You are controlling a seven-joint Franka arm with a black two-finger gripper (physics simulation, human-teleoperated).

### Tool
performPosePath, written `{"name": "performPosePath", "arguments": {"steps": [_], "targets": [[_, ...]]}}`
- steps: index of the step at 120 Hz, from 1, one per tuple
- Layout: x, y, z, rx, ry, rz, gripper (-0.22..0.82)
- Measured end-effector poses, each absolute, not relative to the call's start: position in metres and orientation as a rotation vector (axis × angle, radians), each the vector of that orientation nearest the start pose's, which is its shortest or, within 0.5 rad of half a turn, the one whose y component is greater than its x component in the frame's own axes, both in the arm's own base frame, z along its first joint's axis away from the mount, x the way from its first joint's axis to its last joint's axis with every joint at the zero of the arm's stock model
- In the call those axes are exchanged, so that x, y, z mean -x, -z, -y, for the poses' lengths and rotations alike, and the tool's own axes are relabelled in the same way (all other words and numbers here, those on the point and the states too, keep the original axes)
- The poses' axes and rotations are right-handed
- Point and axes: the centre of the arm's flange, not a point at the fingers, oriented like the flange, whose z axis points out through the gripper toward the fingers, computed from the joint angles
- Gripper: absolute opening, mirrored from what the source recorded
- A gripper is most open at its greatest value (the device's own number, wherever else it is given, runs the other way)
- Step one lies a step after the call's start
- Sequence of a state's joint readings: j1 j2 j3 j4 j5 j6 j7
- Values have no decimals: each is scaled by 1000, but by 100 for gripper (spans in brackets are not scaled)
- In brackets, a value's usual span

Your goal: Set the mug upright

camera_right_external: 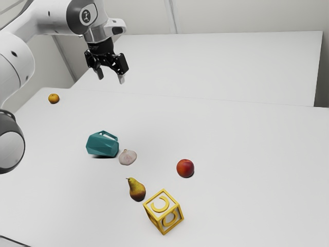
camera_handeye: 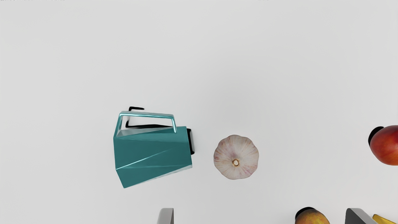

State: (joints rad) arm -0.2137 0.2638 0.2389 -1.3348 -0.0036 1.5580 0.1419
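Mug [camera_handeye: 152, 152]: on its side on the surface [camera_right_external: 231, 134], not upright; its body tapers toward the garlic [camera_handeye: 236, 157], which sits just beside the narrower end without touching it.
Handle [camera_handeye: 147, 115]: along the body's flank, on the side facing away from the fingertips in the wrist view.
Hand [camera_right_external: 111, 78]: raised well above the surface, fingers spread wide, holding nothing.
Mug from hand: lower down, and off to one side; in the wrist view most of the body lies outside the span of the fingers, past one fingertip, while the garlic falls within that span.
Long axis: end to end toward the garlic, roughly parallel to the line joining the two fingertips.
What that asks: as the hand is turned, closing would press along the mug's length; a grip across the body would probably want a turn, a sideways shift over the mug, then a descent clear of the garlic.
Mouth end: probably one of the two flat ends, but I can't fairly say which; that decides the tipping direction.
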Motion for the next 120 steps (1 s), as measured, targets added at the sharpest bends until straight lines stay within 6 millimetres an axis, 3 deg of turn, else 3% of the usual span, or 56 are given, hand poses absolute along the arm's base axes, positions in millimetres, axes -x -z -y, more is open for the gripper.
{"name": "performPosePath", "arguments": {"steps": [20, 36, 63, 99, 120], "targets": [[-630, -579, 2, 3081, -69, -202, 60], [-627, -546, 1, 3100, -129, -209, 60], [-603, -500, -106, 3295, -197, 83, 60], [-576, -457, -186, 3470, -180, 159, 60], [-575, -416, -217, 3546, -182, 145, 60]]}}
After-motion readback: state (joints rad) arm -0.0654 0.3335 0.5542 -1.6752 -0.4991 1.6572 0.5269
